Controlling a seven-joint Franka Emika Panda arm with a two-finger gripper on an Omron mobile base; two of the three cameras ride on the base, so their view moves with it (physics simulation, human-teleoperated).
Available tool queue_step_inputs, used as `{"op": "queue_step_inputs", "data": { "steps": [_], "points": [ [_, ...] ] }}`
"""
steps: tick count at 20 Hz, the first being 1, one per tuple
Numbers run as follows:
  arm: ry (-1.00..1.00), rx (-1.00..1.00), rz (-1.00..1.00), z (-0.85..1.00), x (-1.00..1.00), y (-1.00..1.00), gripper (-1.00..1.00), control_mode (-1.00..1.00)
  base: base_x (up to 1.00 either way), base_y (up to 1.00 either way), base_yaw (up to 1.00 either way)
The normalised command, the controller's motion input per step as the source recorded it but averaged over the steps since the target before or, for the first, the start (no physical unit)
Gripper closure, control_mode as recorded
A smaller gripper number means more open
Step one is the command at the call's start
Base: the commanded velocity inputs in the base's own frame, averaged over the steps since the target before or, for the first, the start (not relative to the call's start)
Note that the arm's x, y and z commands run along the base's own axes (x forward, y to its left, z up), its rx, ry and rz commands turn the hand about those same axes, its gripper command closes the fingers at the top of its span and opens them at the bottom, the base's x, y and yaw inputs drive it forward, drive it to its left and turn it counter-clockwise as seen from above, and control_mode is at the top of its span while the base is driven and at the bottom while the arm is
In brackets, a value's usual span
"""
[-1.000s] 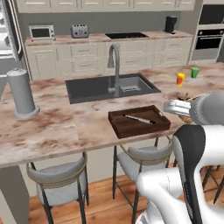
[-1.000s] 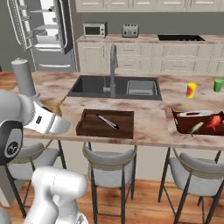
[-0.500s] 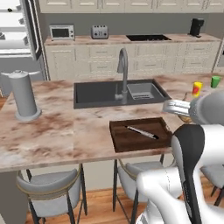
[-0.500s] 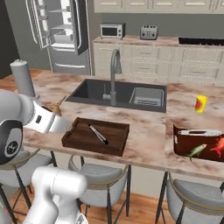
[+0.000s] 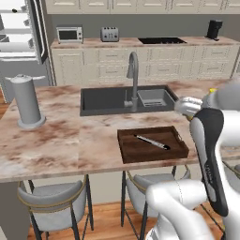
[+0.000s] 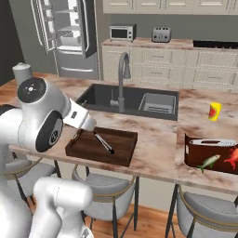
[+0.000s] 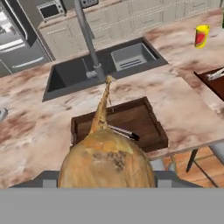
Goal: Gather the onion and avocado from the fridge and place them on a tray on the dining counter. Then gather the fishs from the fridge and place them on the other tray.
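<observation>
My gripper (image 6: 87,124) is shut on the onion (image 7: 107,159), a golden-brown bulb with a dry stalk that looms large in the hand view. It hangs above the dining counter (image 5: 70,140) just short of the dark brown tray (image 7: 120,124), which lies near the front edge (image 5: 152,145) (image 6: 102,146) with a slim dark utensil in it. At the right the other tray (image 6: 211,155), reddish-brown, shows a green and a red fish shape against it. The fridge (image 6: 65,37) stands open at the back left. The avocado is out of view.
A dark sink (image 5: 117,98) with an arched faucet (image 5: 133,79) sits behind the tray. A grey canister (image 5: 28,103) stands at the counter's left, a yellow cup (image 6: 214,111) at its right. Grey stools (image 5: 51,197) line the near side.
The whole picture has shifted, so the base has driven along the counter. The dark tray now lies lower in both base views. The grip on the onion is unchanged.
</observation>
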Motion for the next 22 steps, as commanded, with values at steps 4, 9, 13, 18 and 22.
{"op": "queue_step_inputs", "data": {
  "steps": [4, 9, 13, 18, 22],
  "points": [
    [0.40, 0.09, 0.17, -0.40, 1.00, -0.17, 1.00, -1.00, 0.00, 0.00, 0.00],
    [0.50, 0.00, 0.03, -0.66, 0.69, 0.00, 1.00, -1.00, 0.00, 0.00, 0.00],
    [0.40, 0.00, 0.00, -0.70, 0.57, -0.14, 1.00, -1.00, 0.00, 0.00, 0.00],
    [0.17, 0.00, 0.02, -0.64, 0.54, -0.35, 1.00, -1.00, 0.00, 0.00, 0.00],
    [0.01, 0.00, 0.05, -0.54, 0.57, -0.29, 1.00, -1.00, 0.00, 0.00, 0.00]
  ]
}}
